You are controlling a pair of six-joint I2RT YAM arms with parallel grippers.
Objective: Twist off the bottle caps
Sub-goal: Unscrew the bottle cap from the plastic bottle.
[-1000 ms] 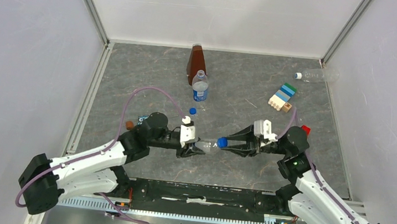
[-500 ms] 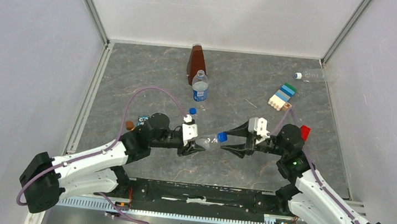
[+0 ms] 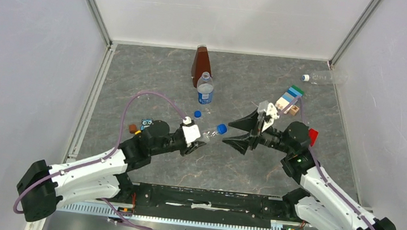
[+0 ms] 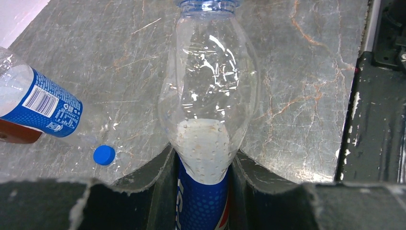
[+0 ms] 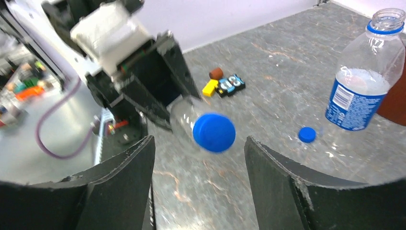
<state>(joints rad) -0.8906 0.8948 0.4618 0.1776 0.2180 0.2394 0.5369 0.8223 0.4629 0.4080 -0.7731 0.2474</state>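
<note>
My left gripper (image 3: pixel 197 140) (image 4: pixel 203 160) is shut on a clear bottle (image 3: pixel 208 132) (image 4: pixel 208 96) with a blue label, held on its side, neck towards the right arm. Its blue cap (image 3: pixel 221 128) (image 5: pixel 214 132) sits on the neck. My right gripper (image 3: pixel 228 133) (image 5: pixel 200 142) is open, its fingertips just short of that cap and not touching it. A second labelled bottle (image 3: pixel 205 90) (image 5: pixel 360 91) stands upright and uncapped, with a loose blue cap (image 3: pixel 197 114) (image 5: pixel 307 134) (image 4: pixel 104 155) on the table near it. A third clear bottle (image 3: pixel 324 77) lies at the far right with a white cap (image 3: pixel 305 78).
A brown pyramid-shaped object (image 3: pixel 200 62) stands behind the upright bottle. Stacked toy blocks (image 3: pixel 288 99) lie at the right, a red piece (image 3: pixel 313 133) beside the right arm. Small toys (image 3: pixel 139 125) (image 5: pixel 224 84) lie left of the left gripper. White walls enclose the table.
My right gripper has let go of the blue cap, opened wide and moved a little towards the far wall. The left gripper has swung the bottle's neck farther away; the cap stays on the bottle.
</note>
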